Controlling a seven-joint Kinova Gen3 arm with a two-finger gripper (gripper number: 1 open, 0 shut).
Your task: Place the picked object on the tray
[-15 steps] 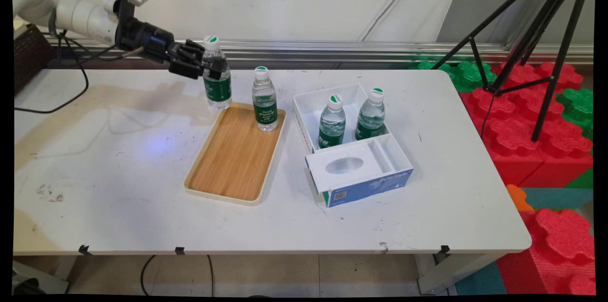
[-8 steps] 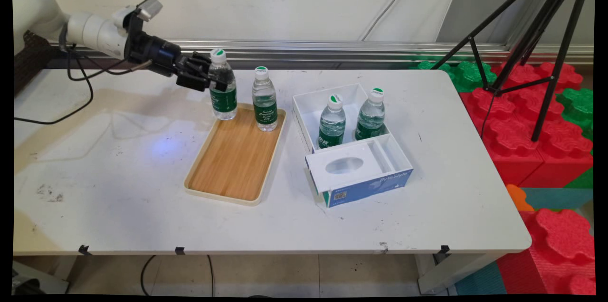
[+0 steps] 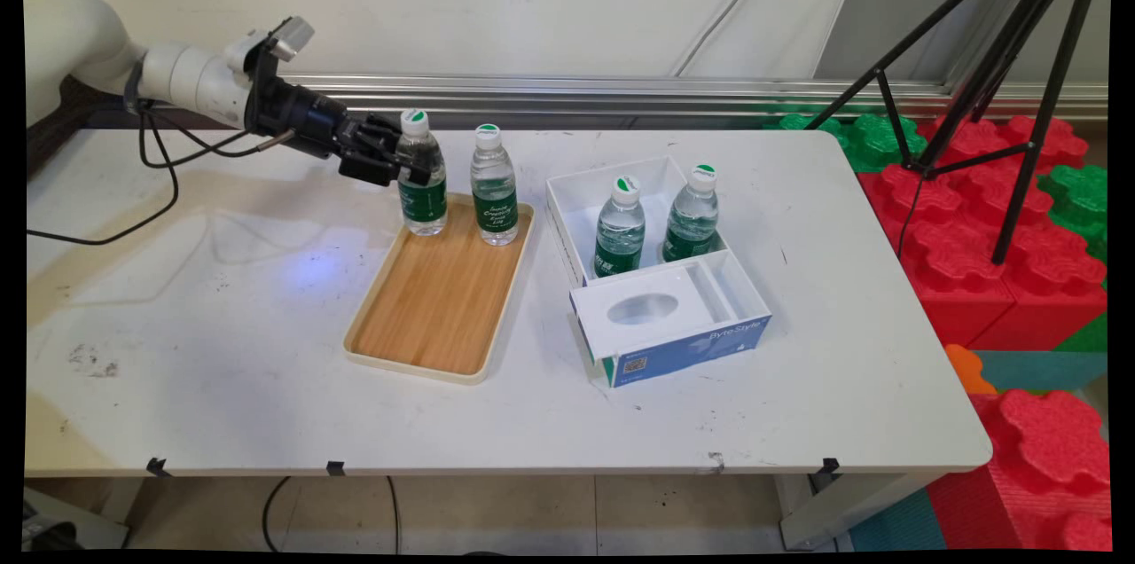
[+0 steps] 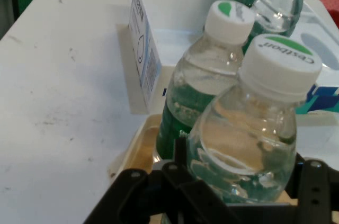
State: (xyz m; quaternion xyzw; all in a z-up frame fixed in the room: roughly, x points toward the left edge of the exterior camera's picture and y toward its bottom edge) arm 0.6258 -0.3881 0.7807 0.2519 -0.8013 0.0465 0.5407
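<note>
Held water bottle [image 3: 422,184]: sitting clamped between the fingers of the gripper [image 3: 396,164], standing upright over the far left corner of the wooden tray [image 3: 439,298], just beside a second bottle [image 3: 494,185]. White cap reading "Cestbon"; green label. Two more bottles [image 3: 619,227] standing in the white box [image 3: 656,285], its blue side reading "ByteStyle".

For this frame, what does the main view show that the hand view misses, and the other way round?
Only the main view clearly shows the whole wooden tray, the box's blue front, the tripod and the foam blocks. Only the hand view shows the held bottle's cap lettering and the box's printed side wall. Both show the gripper shut on the held bottle, the tray bottle beside it, and two boxed bottles.
</note>
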